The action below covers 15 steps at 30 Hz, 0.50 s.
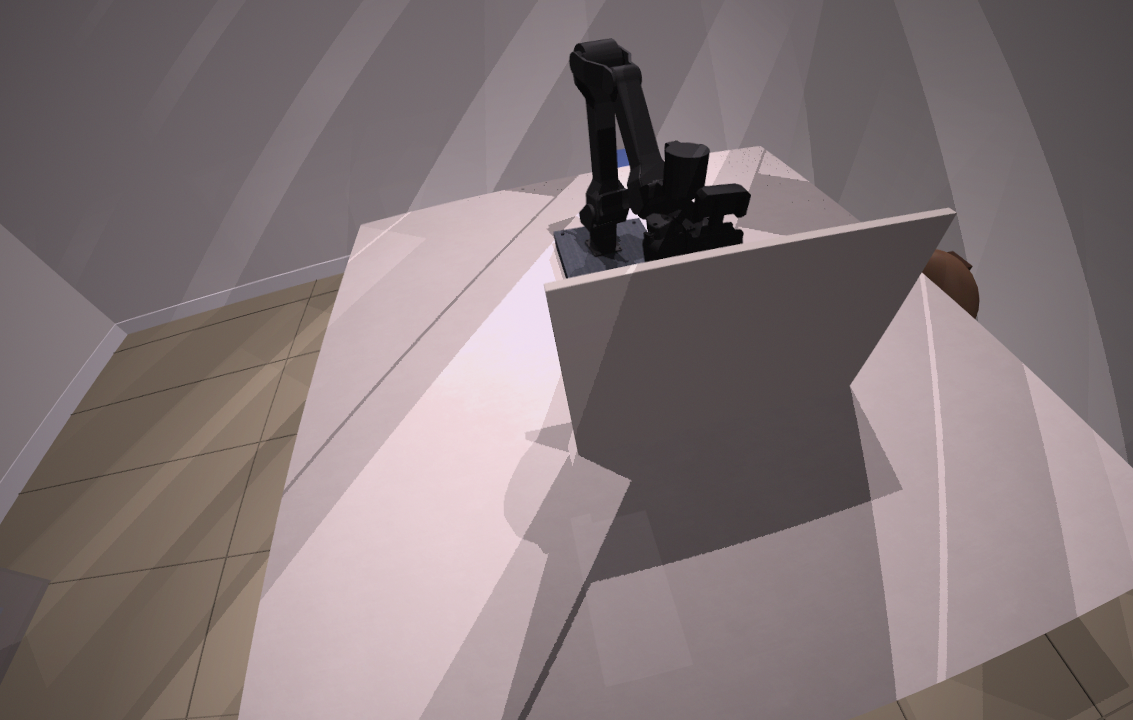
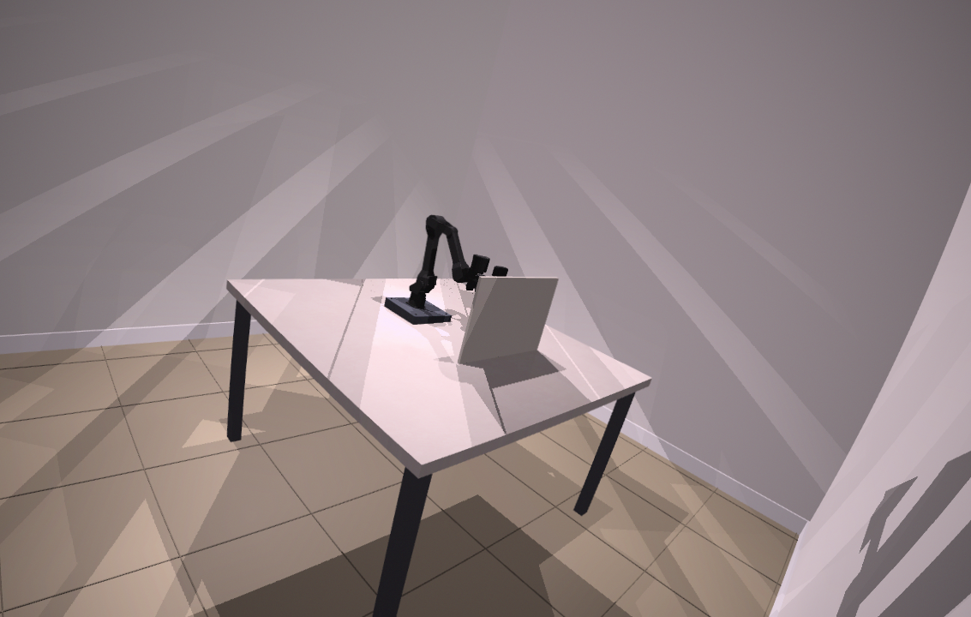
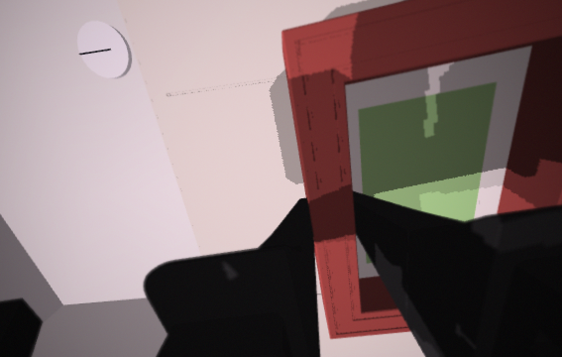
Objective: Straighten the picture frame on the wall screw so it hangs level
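The picture frame point(image 3: 320, 57) is red, with a white mat and a green picture, in the wrist view. It is in front of the pale upright panel point(image 1: 713, 349) point(image 2: 512, 314) point(image 3: 226, 154). My gripper point(image 3: 325, 202) is shut on the frame's left side bar, below its middle, one black finger on each side of the bar. The frame's right part runs out of the wrist view, and a finger covers its lower part. The top and exterior views look at the panel's back, which hides the frame and the fingertips. The screw and notched strip are hidden. Whether the frame is level I cannot tell.
The black arm point(image 1: 601, 143) point(image 2: 431, 249) stands on a dark base plate point(image 1: 579, 246) point(image 2: 416, 313) behind the panel on the pale table point(image 1: 391, 474) point(image 2: 389, 398). A brown rounded object point(image 1: 953, 279) shows past the panel's right edge. A white disc point(image 3: 102, 42) with a dark line is left of the frame.
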{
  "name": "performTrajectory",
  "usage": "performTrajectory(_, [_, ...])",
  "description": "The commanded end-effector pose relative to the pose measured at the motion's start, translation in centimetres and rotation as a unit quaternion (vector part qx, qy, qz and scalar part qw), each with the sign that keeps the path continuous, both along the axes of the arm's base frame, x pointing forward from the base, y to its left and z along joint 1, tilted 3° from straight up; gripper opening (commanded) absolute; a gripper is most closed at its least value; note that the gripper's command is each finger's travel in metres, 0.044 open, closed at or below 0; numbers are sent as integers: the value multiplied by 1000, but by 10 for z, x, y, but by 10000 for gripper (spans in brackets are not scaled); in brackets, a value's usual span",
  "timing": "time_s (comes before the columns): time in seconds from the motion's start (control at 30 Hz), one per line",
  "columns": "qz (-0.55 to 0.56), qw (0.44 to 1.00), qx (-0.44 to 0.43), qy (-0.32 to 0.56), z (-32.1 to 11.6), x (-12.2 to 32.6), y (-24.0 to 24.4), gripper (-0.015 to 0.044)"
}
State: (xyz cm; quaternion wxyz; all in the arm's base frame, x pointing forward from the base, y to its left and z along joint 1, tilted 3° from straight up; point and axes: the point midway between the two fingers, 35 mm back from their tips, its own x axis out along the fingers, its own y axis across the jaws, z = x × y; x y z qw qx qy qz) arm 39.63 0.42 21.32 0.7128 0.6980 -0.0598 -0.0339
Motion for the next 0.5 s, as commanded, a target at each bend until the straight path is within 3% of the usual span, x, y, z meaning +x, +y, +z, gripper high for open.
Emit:
performTrajectory(0.0, [1,1000,14,-2,-1,0,0,0])
performTrajectory(0.37, [2,999,43,-6,-1,0,0,0])
performTrajectory(0.47, [1,999,32,-4,-1,0,0,79])
